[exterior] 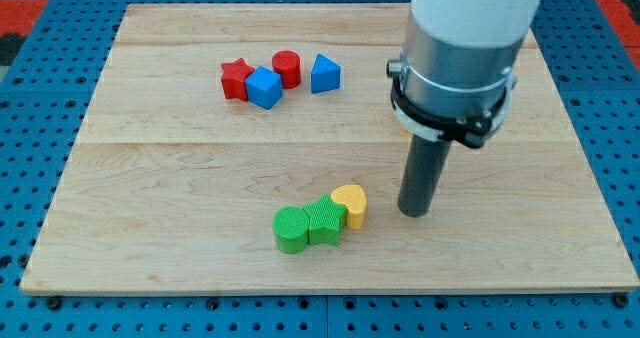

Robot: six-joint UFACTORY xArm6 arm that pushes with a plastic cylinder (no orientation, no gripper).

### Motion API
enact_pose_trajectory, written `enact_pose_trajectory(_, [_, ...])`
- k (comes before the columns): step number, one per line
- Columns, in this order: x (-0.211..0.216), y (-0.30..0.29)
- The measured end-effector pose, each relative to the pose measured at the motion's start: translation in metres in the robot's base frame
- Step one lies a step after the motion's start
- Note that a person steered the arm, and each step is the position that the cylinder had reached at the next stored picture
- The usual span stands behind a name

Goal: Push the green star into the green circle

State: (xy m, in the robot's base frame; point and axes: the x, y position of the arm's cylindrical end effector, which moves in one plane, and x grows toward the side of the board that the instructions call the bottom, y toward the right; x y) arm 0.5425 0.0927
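The green star [325, 221] lies near the view's bottom centre of the wooden board [180, 168]. It touches the green circle [292, 228] on its left and the yellow heart [350, 204] on its upper right. The three blocks form a slanted row. My tip [413, 212] rests on the board to the right of the yellow heart, a short gap away, touching no block. The grey and white arm body rises above it at the view's top right.
A cluster sits at the view's upper left: a red star [237, 79], a blue cube [265, 87], a red cylinder [287, 68] and a blue triangle [324, 74]. A blue pegboard [40, 138] surrounds the board.
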Motion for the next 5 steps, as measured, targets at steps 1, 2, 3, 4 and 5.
enact_pose_trajectory(1, [0.015, -0.036])
enact_pose_trajectory(2, [0.018, -0.071])
enact_pose_trajectory(3, [0.018, -0.084])
enact_pose_trajectory(4, [0.018, -0.064])
enact_pose_trajectory(5, [0.003, -0.011])
